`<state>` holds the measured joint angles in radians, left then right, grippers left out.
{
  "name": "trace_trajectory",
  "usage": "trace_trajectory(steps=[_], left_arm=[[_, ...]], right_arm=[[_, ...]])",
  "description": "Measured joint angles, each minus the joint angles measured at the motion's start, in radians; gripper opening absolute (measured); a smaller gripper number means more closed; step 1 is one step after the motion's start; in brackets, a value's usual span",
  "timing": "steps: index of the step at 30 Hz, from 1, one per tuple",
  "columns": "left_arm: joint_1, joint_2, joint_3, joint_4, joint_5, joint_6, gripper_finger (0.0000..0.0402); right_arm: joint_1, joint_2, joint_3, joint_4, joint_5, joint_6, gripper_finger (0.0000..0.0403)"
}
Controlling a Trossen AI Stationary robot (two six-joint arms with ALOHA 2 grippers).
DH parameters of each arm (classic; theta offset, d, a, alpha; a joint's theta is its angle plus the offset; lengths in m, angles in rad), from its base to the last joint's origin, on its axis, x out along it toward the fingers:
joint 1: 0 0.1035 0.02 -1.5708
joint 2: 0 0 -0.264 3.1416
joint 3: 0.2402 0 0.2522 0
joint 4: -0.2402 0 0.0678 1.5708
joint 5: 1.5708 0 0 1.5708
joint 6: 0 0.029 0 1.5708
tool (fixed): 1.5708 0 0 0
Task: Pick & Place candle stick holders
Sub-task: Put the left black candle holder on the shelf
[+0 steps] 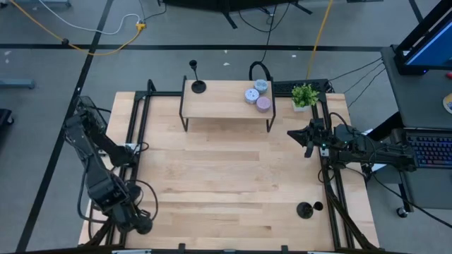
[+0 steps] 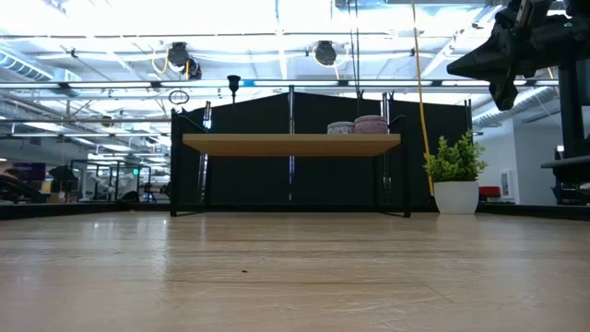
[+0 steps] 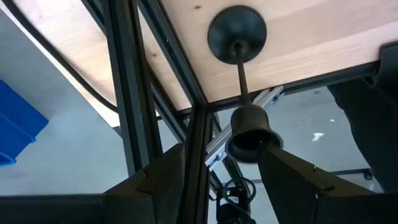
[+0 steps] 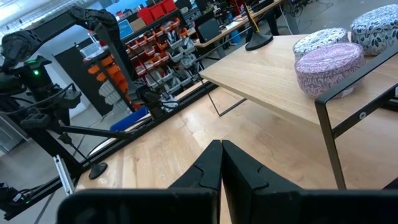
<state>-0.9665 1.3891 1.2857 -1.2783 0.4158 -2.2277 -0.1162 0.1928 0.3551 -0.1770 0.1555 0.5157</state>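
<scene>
Holder (image 3: pixel 237 32) stands at the surface's (image 1: pixel 233 176) near-left corner, far from the shelf (image 1: pixel 226 100). Left gripper (image 3: pixel 221 168) hangs over it, fingers spread either side of its cup, not pinching; likely lining up a grasp. Second holder (image 1: pixel 198 86) on the shelf's left end; third (image 1: pixel 304 209) well in front of the shelf, right side. Right gripper (image 4: pixel 221 163) waits beside the shelf's right end, fingers pressed together. Pucks (image 1: pixel 257 96) and plant (image 1: pixel 304 95) at that end. Workshop racks beyond.
</scene>
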Motion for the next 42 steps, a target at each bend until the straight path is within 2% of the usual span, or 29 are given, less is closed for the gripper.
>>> trace_trajectory(steps=[4,15,20,29,39,42], left_arm=[[0.0,0.0,-0.026,0.01,0.0,0.007,0.0207],[0.0,-0.004,-0.135,0.183,0.005,0.056,0.0201],[0.0,-0.004,-0.144,0.194,-0.049,0.061,0.0156],[0.0,-0.002,-0.144,0.185,-0.128,0.048,0.0021],[0.035,-0.002,-0.144,0.185,-0.154,0.03,0.0015],[0.066,-0.001,-0.132,0.177,-0.166,0.068,0.0015]], right_arm=[[0.0,0.0,0.0,0.0,0.0,0.005,0.0002],[0.0,0.0,0.0,0.0,0.0,0.005,0.0002],[0.0,0.0,0.0,0.0,0.0,0.005,0.0002],[0.0,0.0,0.0,0.0,0.0,0.004,0.0002],[0.0,0.0,0.0,0.0,0.0,0.004,0.0002],[0.0,0.0,0.0,0.0,0.0,0.004,0.0002]])
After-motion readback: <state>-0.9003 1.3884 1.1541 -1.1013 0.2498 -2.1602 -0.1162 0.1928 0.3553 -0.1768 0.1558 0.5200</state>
